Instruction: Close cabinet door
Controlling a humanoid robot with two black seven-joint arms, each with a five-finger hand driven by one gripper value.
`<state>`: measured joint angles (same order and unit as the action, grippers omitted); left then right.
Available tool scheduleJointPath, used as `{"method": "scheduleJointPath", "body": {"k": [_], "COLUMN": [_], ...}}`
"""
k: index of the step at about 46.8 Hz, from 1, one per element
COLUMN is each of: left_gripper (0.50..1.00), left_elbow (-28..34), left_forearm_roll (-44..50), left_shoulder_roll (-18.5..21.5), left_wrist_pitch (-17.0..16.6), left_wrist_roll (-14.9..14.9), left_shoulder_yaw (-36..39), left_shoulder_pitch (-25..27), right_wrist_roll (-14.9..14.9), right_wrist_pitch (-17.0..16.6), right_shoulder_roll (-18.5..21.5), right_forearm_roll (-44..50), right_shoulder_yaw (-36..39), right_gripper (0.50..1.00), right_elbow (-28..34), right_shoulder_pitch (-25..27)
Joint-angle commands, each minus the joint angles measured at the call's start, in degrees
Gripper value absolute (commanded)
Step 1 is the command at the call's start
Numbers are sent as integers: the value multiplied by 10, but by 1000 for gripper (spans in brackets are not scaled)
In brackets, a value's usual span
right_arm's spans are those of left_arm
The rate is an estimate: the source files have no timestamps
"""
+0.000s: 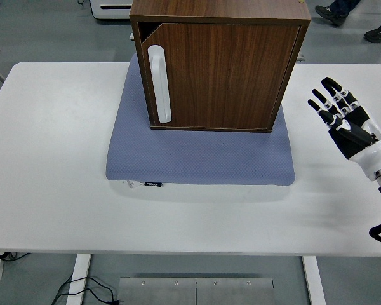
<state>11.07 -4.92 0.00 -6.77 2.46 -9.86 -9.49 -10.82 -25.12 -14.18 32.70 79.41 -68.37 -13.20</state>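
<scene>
One wooden cabinet [222,63] stands on one blue-grey mat [197,155] toward the back of the white table [51,190], its single door [225,73] swung shut against the front and one white handle [159,84] running upright near the door's left edge. One robot hand, the right hand [346,121], hovers over the table's right side well apart from the cabinet, fingers [324,105] spread apart and holding nothing. Two shoes [333,11] of a person show at the top right corner.

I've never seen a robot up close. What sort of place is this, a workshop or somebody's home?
Probably a robotics lab or test room, not a home: a small wooden cabinet staged on a grey mat on a plain white table, a bare grey floor, and a robot hand open beside it.
</scene>
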Motion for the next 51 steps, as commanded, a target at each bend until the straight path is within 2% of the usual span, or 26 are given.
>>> {"method": "scheduleJointPath", "body": {"k": [1, 17, 23, 30, 37, 51], "left_gripper": [1000, 1000, 1000, 1000, 1000, 1000], "left_elbow": [0, 0, 0, 0, 0, 0], "left_forearm_roll": [0, 0, 0, 0, 0, 0], "left_shoulder_roll": [0, 0, 0, 0, 0, 0], "left_wrist_pitch": [0, 0, 0, 0, 0, 0], "left_wrist_roll": [0, 0, 0, 0, 0, 0], "left_shoulder_yaw": [0, 0, 0, 0, 0, 0], "left_shoulder_pitch": [0, 0, 0, 0, 0, 0], "right_wrist_roll": [-2, -26, -28, -46, -47, -48], "right_wrist_pitch": [9, 68, 97, 140, 148, 148], "right_shoulder_roll": [16, 60, 72, 79, 95, 101], "right_forearm_roll": [0, -13, -19, -19, -22, -41], "right_shoulder_yaw": [5, 8, 8, 7, 7, 8], "right_gripper": [1000, 1000, 1000, 1000, 1000, 1000], "right_elbow": [24, 121, 149, 184, 194, 207], "right_shoulder_pitch": [-9, -81, -104, -129, -143, -141]}}
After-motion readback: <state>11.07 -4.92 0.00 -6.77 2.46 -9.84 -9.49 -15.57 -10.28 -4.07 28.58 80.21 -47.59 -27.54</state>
